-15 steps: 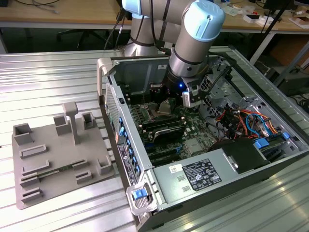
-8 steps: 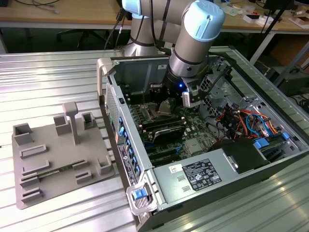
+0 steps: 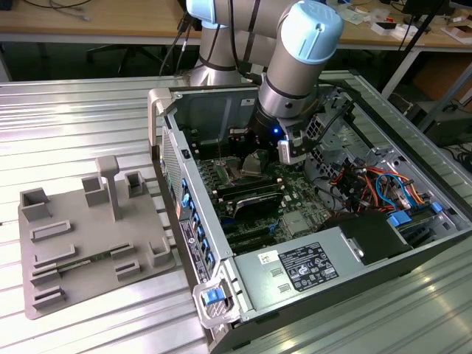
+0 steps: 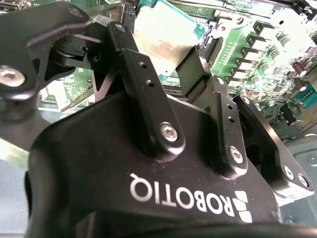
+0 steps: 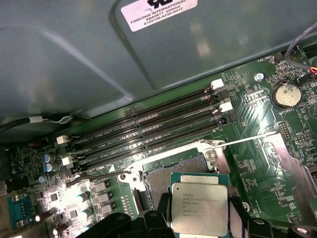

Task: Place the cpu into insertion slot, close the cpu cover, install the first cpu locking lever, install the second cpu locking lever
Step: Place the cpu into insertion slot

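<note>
My gripper [image 3: 259, 156] reaches down into the open computer case and is shut on the cpu [image 5: 199, 203], a flat square chip with a silvery top. In the second wrist view the cpu [image 4: 161, 34] sits clamped between two black fingers [image 4: 132, 62]. The chip hovers just above and partly over the insertion slot [image 5: 173, 171], a dark square recess with a silver rim in the green board. The cpu cover [image 5: 292, 166] stands swung open beside the slot. A thin locking lever [image 5: 247, 140] is raised near the slot's corner.
Long black memory slots [image 5: 148, 126] run beside the socket. A grey case panel [image 5: 74, 59] rises behind them. A coin battery [image 5: 287, 95] sits on the board. In the exterior view, coloured cables [image 3: 369, 184], a power supply [image 3: 310, 269] and a grey fixture tray [image 3: 88, 236] lie around.
</note>
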You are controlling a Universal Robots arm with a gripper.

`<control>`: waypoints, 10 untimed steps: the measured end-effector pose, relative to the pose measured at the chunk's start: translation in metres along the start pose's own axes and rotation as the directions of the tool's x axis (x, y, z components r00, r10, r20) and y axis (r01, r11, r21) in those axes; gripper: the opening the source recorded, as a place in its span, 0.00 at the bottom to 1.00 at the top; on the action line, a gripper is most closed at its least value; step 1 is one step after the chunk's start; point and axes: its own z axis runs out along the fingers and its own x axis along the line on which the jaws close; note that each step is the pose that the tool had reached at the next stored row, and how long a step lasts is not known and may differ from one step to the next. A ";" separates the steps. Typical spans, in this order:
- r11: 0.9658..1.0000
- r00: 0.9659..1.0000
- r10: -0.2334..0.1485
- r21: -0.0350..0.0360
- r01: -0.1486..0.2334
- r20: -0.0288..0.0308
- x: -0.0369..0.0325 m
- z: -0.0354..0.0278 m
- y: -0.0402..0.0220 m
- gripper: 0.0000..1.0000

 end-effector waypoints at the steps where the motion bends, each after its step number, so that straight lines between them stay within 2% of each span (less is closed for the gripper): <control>1: 1.000 1.000 0.000 0.000 0.000 0.000 0.0000 0.0001 0.0000 0.55; 10: 1.000 1.000 0.004 0.000 -0.004 0.000 0.0000 0.0006 0.0000 0.55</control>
